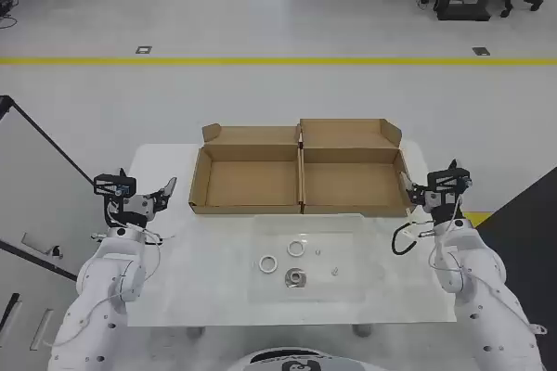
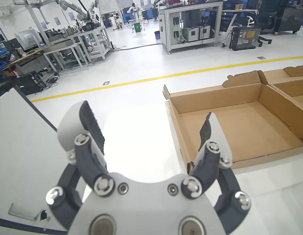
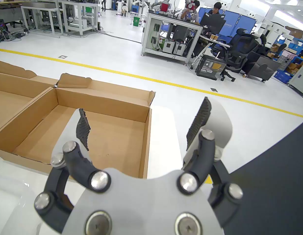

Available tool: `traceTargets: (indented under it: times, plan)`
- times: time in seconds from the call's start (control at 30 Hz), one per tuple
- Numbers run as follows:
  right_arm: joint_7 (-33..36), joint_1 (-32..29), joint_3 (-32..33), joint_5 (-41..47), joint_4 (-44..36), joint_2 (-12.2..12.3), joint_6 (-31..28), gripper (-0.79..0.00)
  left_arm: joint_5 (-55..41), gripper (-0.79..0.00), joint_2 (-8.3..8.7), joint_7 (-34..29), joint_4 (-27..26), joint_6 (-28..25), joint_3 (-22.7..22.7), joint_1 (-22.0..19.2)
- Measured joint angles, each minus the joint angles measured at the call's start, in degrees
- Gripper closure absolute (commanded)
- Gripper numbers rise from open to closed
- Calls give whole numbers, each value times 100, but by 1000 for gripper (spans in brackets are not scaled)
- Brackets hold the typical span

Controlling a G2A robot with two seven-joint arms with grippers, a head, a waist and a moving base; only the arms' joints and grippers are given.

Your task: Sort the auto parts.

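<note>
Auto parts [image 1: 296, 276], among them two rings [image 1: 267, 264], lie in a clear plastic tray on the table [image 1: 195, 278] at the lower middle of the top view, just below two open cardboard boxes [image 1: 251, 183]. The left gripper [image 2: 146, 108] and the right gripper [image 3: 143, 104] are at the boxes' outer sides, jaws wide apart.

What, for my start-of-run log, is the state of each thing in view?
Left claw: open, empty.
Right claw: open, empty.
Left box: flaps open, empty.
Right box: flaps open, empty.
Left white ring: lying flat, unsorted.
Right white ring: lying flat, unsorted.
Metal part: unsorted, outside both boxes.
</note>
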Motion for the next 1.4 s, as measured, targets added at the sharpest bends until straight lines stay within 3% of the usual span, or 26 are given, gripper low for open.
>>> traceTargets:
  times: [0.2,0.4,0.5,0.7,0.9,1.13,1.4]
  plan:
    - [-7,23,14,6,-35,0,-30,-785,0,-785,0,0,0,0,0,0]
    - [142,30,219,-354,-549,52,-583,-785,0,-785,0,0,0,0,0,0]
    - [412,6,330,-424,-950,85,-987,-785,0,-785,0,0,0,0,0,0]
    - [1071,113,559,-582,-1655,192,-2373,-785,0,-785,0,0,0,0,0,0]
    - [1645,654,621,-424,-1862,285,-3550,-785,0,-785,0,0,0,0,0,0]
    - [2304,1607,231,-283,-1777,382,-4746,-785,0,-785,0,0,0,0,0,0]
    - [3273,2558,-453,170,-1558,444,-5543,-785,0,-785,0,0,0,0,0,0]
